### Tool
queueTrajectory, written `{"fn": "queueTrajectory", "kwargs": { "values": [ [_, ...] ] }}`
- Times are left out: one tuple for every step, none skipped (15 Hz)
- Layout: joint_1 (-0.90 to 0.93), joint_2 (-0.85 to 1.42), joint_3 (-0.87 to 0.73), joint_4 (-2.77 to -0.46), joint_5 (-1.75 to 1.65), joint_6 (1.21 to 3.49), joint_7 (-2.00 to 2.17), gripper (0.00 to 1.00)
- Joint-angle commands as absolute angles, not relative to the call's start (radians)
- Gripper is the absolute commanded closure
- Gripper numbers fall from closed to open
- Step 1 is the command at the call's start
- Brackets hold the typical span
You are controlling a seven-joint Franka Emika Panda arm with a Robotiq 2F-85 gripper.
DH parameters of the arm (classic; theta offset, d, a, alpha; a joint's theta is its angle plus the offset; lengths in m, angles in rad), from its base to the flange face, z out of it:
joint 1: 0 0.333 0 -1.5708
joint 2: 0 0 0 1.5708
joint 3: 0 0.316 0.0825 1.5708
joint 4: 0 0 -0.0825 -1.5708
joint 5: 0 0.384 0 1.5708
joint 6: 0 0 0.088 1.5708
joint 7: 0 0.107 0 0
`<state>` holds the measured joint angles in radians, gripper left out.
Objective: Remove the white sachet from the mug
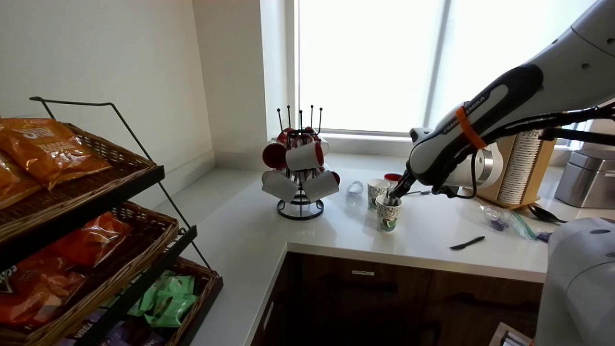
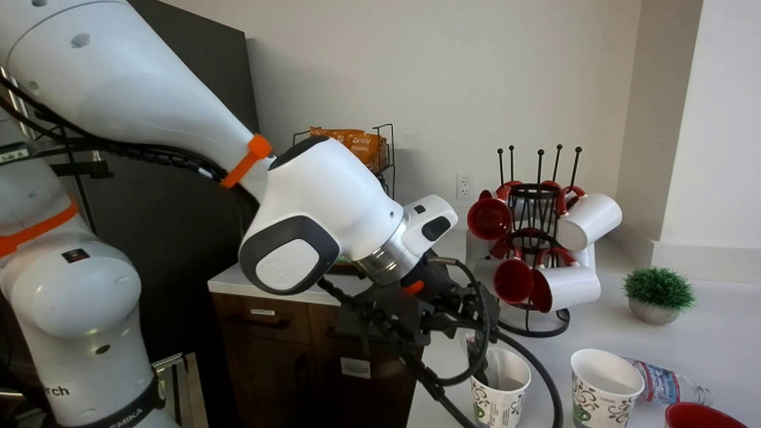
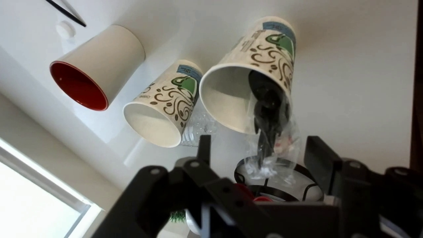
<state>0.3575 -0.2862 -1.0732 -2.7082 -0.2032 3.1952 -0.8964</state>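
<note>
The mug, a pale paper cup with a green and brown swirl pattern, stands on the counter in both exterior views (image 1: 388,222) (image 2: 499,408) and in the wrist view (image 3: 264,51). A clear crinkled plastic packet (image 3: 266,170) holding dark cutlery (image 3: 268,112) sticks out of its mouth. A small whitish piece with red marks (image 3: 284,144) shows in the packet, perhaps the white sachet; its full shape is hidden. My gripper (image 3: 259,145) is open, its fingers apart on either side of the packet's upper end, with no contact visible. In an exterior view, the gripper (image 1: 399,191) is at the mug's mouth.
A second patterned cup (image 3: 165,105) and a red-lined cup (image 3: 99,66) stand beside the mug, with a clear bottle (image 2: 660,380) lying behind. A metal rack of red and white mugs (image 1: 300,182) stands nearby. A dark knife (image 1: 467,243) lies near the counter edge.
</note>
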Motion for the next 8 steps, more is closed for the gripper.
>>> {"fn": "queueTrajectory", "kwargs": {
  "values": [
    [0.449, -0.304, -1.183, -2.723, -0.206, 3.225, -0.955, 0.33],
    [0.471, -0.303, -1.208, -2.723, -0.206, 3.234, -0.960, 0.36],
    [0.487, -0.306, -1.228, -2.723, -0.210, 3.235, -0.965, 0.43],
    [0.508, -0.308, -1.253, -2.723, -0.211, 3.243, -0.972, 0.54],
    [0.527, -0.313, -1.275, -2.724, -0.213, 3.253, -0.977, 0.61],
    [0.547, -0.323, -1.298, -2.725, -0.216, 3.264, -0.980, 0.66],
    [0.565, -0.331, -1.318, -2.726, -0.219, 3.274, -0.983, 0.66],
    [0.585, -0.339, -1.340, -2.725, -0.223, 3.280, -0.986, 0.55]
  ]
}}
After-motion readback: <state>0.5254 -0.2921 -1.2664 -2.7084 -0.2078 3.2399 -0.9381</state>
